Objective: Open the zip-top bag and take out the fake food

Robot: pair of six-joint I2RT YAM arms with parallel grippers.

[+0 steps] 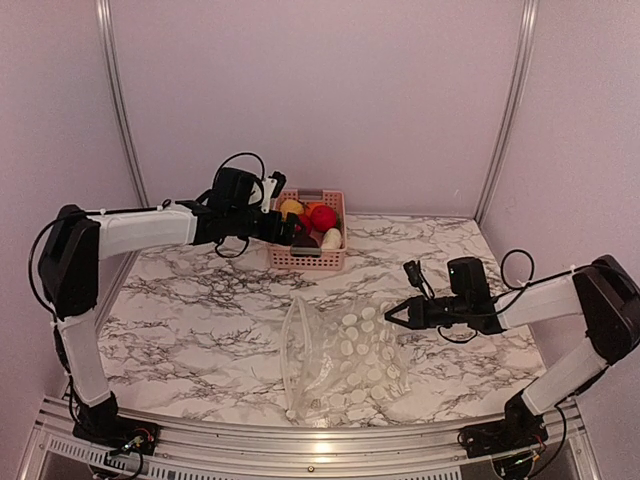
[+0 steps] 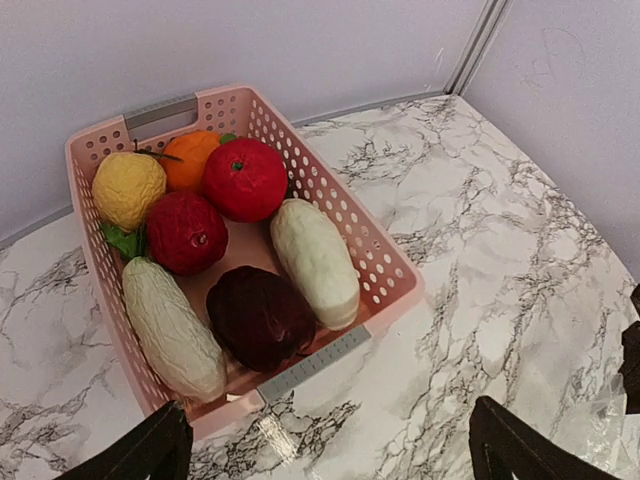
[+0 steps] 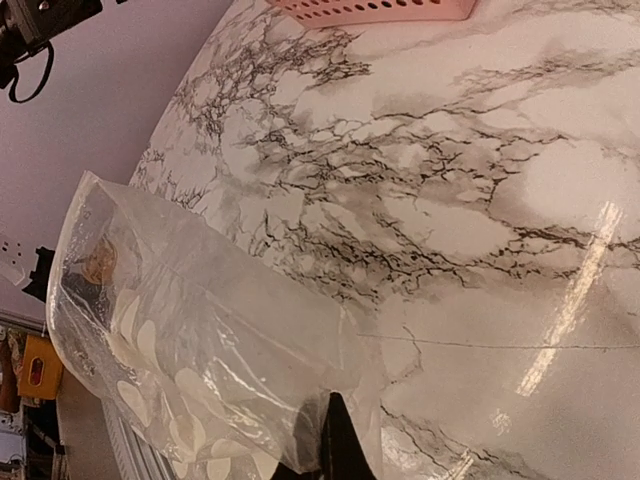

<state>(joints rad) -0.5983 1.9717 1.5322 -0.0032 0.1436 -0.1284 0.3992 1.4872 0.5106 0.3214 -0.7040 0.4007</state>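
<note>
The zip-top bag [image 1: 345, 360] [image 3: 200, 340], clear with white dots, lies crumpled on the marble table with its mouth gaping toward the left; I see no food inside it. My right gripper [image 1: 390, 313] [image 3: 338, 440] is shut on the bag's right edge and holds that edge up. The fake food [image 1: 315, 220] fills the pink basket [image 2: 390, 270]: a yellow piece [image 2: 128, 187], an orange one [image 2: 190, 158], two red ones [image 2: 245, 178], two white ones [image 2: 314, 258] and a dark brown one [image 2: 260, 315]. Over the basket's near rim, my left gripper [image 1: 290, 228] [image 2: 325, 440] is open and holds nothing.
The pink basket [image 1: 305, 262] stands at the back of the table, close to the rear wall. Walls close in on the left and right sides. Bare marble [image 1: 190, 320] stretches between the basket and the bag.
</note>
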